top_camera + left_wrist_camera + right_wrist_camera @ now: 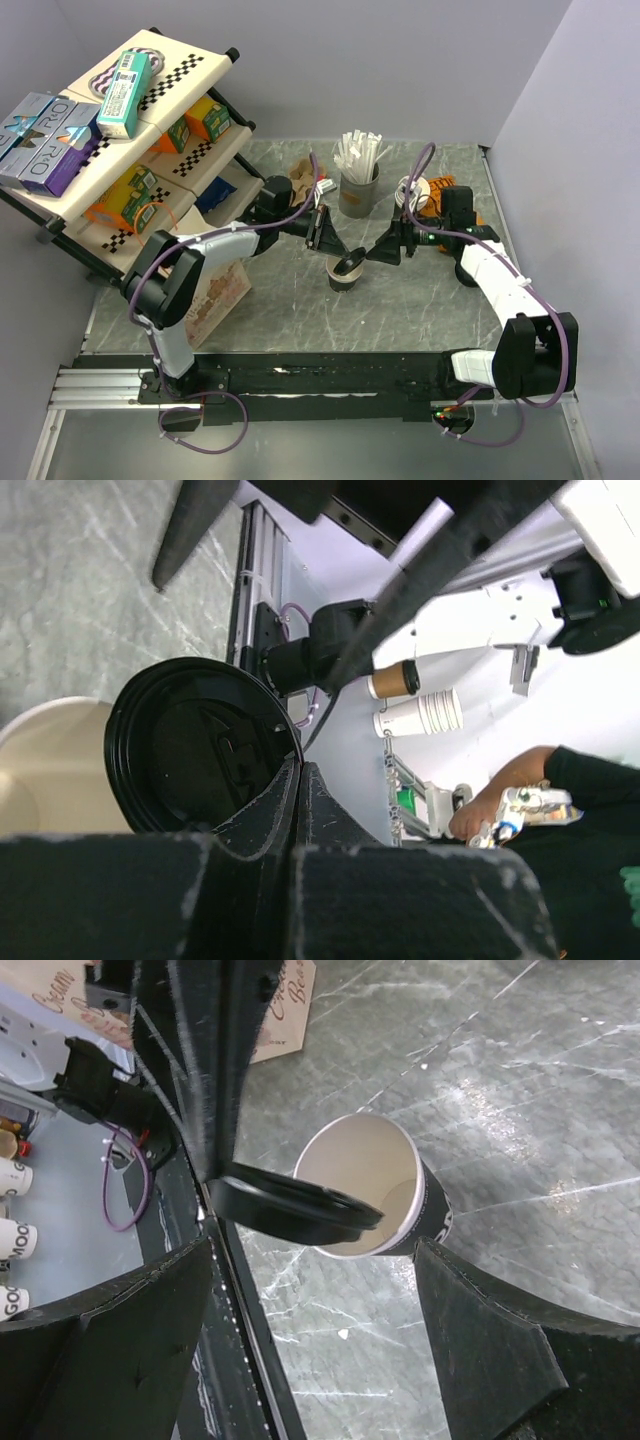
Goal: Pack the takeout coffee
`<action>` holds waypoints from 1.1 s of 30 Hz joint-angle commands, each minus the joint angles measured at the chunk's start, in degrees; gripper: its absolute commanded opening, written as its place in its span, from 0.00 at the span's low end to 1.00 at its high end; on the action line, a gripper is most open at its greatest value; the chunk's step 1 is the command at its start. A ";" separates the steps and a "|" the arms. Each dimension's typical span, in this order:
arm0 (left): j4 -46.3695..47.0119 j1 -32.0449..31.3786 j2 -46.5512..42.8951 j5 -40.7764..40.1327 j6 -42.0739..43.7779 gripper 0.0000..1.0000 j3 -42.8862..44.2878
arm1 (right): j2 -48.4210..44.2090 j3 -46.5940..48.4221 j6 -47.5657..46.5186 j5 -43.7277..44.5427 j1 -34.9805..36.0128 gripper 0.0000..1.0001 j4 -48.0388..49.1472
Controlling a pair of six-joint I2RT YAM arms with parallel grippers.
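paper cup: dark, white inside | lid: round, black, rimmed (tilted)

Lid over cup (tilted).

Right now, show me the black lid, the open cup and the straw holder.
black lid [292, 1210], right wrist view, on its side rim
open cup [365, 1172], right wrist view, inner wall
straw holder [357, 198], top view, outer wall

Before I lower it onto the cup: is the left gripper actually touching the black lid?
Touching. The left wrist view shows the left gripper shut, its fingers pinching the rim of the black lid where they meet.
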 commanded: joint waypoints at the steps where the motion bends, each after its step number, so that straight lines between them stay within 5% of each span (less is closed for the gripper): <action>1: -4.61 0.25 1.19 -0.92 3.33 0.01 3.97 | 0.18 -1.62 0.93 -0.68 1.57 0.87 5.45; 23: -10.33 2.18 2.42 -3.29 6.06 0.02 3.89 | 3.16 -2.59 3.22 8.81 6.32 0.88 11.78; 33: -12.88 2.53 2.07 -4.08 7.82 0.11 4.77 | 4.48 -0.84 2.95 9.95 7.90 0.88 11.52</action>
